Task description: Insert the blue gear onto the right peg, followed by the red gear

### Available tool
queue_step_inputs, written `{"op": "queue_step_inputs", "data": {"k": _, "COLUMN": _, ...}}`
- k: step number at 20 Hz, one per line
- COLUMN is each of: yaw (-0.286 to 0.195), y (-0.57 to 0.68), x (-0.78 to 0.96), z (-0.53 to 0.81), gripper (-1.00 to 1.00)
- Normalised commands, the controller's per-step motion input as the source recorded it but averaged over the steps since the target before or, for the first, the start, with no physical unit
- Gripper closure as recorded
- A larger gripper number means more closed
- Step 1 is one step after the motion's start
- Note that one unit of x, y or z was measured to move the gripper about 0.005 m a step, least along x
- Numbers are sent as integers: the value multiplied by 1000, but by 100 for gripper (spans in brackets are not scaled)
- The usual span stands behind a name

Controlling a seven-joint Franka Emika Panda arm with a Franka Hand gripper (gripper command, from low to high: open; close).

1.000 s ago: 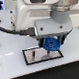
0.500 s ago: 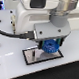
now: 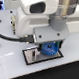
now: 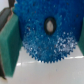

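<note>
Now the jaws grasp the blue gear (image 3: 49, 49) low over the plate (image 3: 30, 57) — the peg's tip visible in its hole; centre the hub hole (image 4: 50, 24) and lower straight — no tilt.

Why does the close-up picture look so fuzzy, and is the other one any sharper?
Wrist view: the blue gear fills the frame so close that its face smears into soft speckle; only its centre hole and lower teeth can be made out. Exterior view: also coarse and blurry, with the white table glaring bright and the gripper casting shade over the grey plate.
</note>
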Motion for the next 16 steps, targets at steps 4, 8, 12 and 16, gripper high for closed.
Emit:
{"op": "queue_step_inputs", "data": {"k": 4, "yaw": 0, "y": 15, "x": 125, "z": -128, "gripper": 100}}
{"op": "queue_step_inputs", "data": {"k": 8, "yaw": 0, "y": 77, "x": 31, "z": 36, "gripper": -100}}
{"op": "queue_step_inputs", "data": {"k": 12, "yaw": 0, "y": 122, "x": -11, "z": 158, "gripper": -100}}
{"op": "queue_step_inputs", "data": {"k": 16, "yaw": 0, "y": 138, "x": -37, "z": 337, "gripper": -100}}
